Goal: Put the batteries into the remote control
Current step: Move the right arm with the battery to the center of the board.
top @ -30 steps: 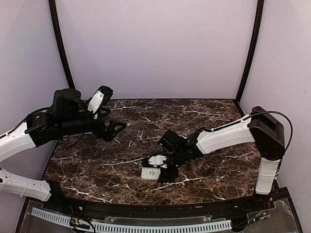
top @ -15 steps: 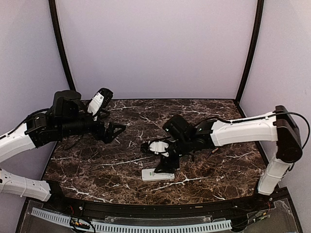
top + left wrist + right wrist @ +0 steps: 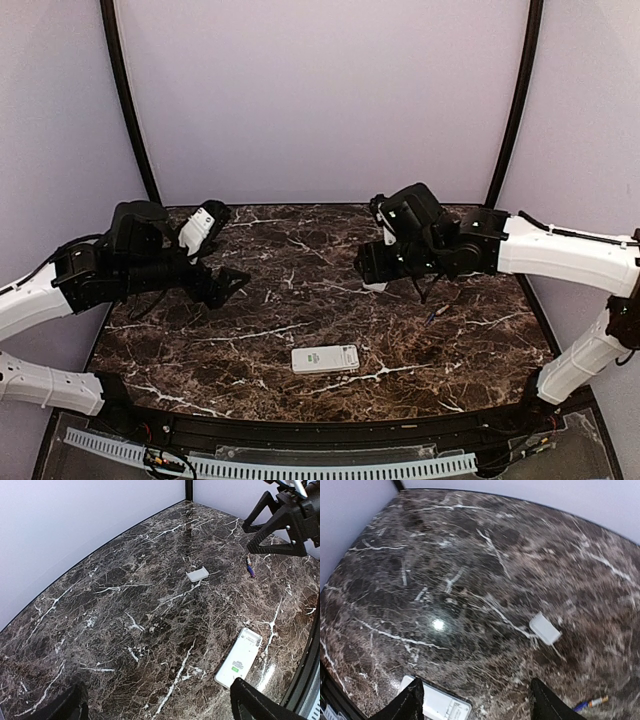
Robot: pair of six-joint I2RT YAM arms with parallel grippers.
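Starting at nine o'clock on the marble table (image 3: 180, 350), the left gripper (image 3: 228, 284) hovers above the surface, angled in toward the middle. Its jaws are spread wide with nothing between them. The left wrist view shows only bare stone between the two dark fingertips (image 3: 70, 707).

On to six o'clock, close to the front edge: the remote control (image 3: 325, 359) lies flat, its long side running along that edge, well apart from both grippers. From the left wrist camera it is white, with a small green patch on the upward face.

Past centre now, toward two o'clock, a small flat white rectangular piece (image 3: 373, 287) lies on the marble. The right gripper (image 3: 246, 540) hangs in the air close by it, clear of the table, jaws apart and holding nothing.

Over at about four o'clock, right of the remote and near that white piece, there is a thin bluish battery (image 3: 437, 313). At least it looks like one, though it is too small to be sure. It lies loose on the stone, well apart from the remote.
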